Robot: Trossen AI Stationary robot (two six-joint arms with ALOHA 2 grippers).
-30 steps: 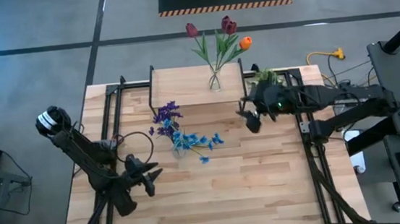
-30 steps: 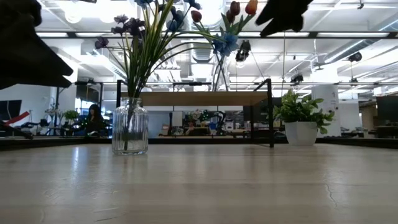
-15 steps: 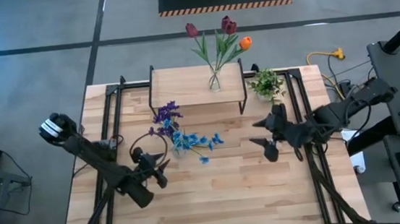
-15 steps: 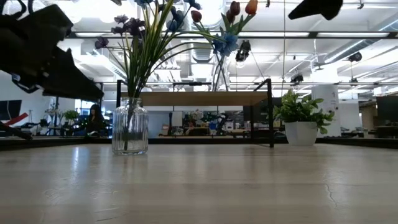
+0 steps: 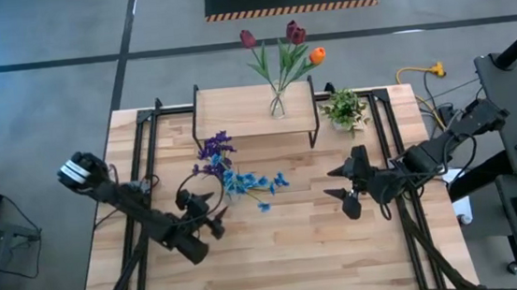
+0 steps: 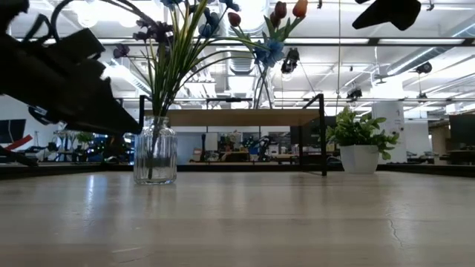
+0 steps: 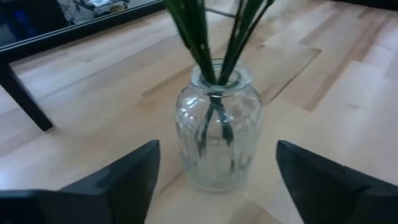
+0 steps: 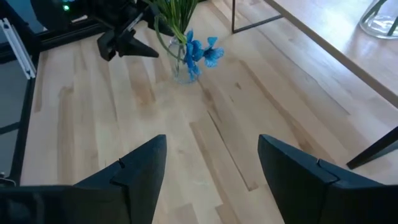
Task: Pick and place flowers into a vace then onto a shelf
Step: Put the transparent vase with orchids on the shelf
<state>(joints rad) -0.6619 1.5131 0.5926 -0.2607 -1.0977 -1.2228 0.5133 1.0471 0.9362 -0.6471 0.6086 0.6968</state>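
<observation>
The left gripper (image 5: pixel 210 212), fingers spread, hovers just left of the glass vase (image 7: pixel 217 132) holding purple and blue flowers (image 5: pixel 233 171). The right gripper (image 5: pixel 345 183) gapes left. The tulips' vase (image 5: pixel 278 106) apparently stands on the shelf (image 5: pixel 237 112).

Flowers (image 5: pixel 233 171) purple and blue, green stems; vase (image 7: pixel 217 127) clear glass; shelf (image 5: pixel 253 109) light wood, black legs.

One camera looks straight down on the light wooden counter (image 5: pixel 286 246); another sits level with its top. Both wrist cameras share the clear ribbed glass vase (image 7: pixel 217 130), the left one close.
</observation>
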